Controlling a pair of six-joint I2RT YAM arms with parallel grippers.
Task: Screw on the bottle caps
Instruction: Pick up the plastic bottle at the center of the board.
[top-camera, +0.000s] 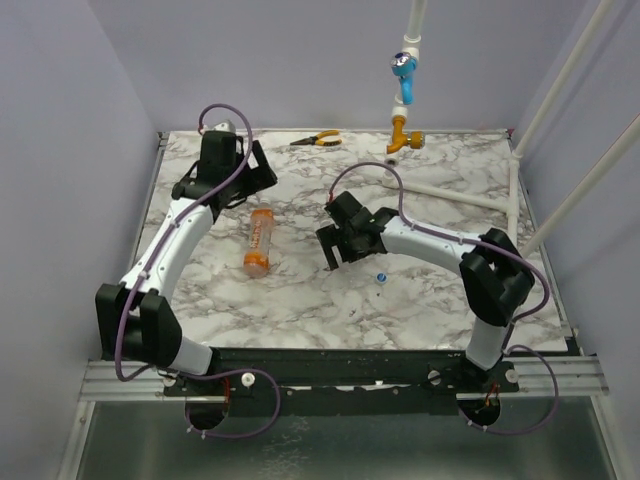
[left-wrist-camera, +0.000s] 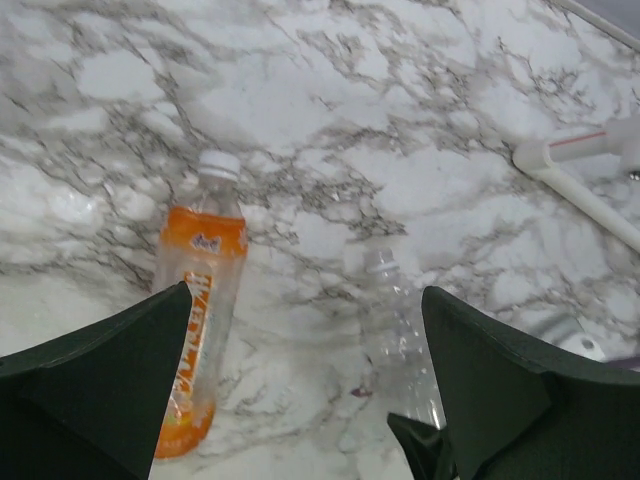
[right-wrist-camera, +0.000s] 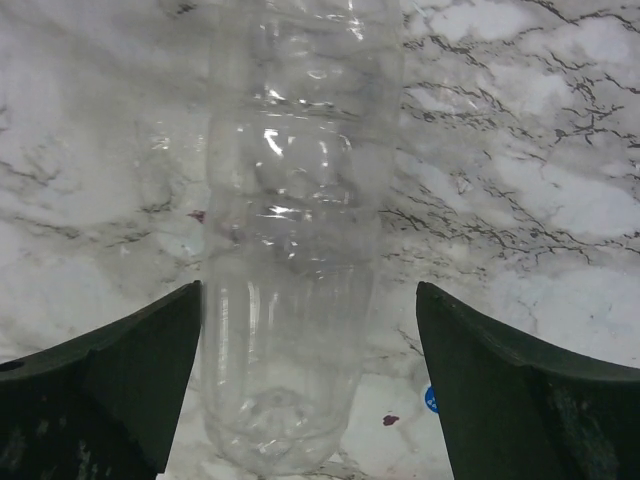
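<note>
On the marble table, the orange bottle lies flat, near-to-far; both jaws apart.

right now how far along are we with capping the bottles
Done, it seems: the orange bottle wears its white cap, though tightness cannot be judged. In hand: the right jaws stand open around the clear bottle, not gripping it. Still to do: the blue cap lies loose on the table and the clear bottle's neck is bare.
</note>
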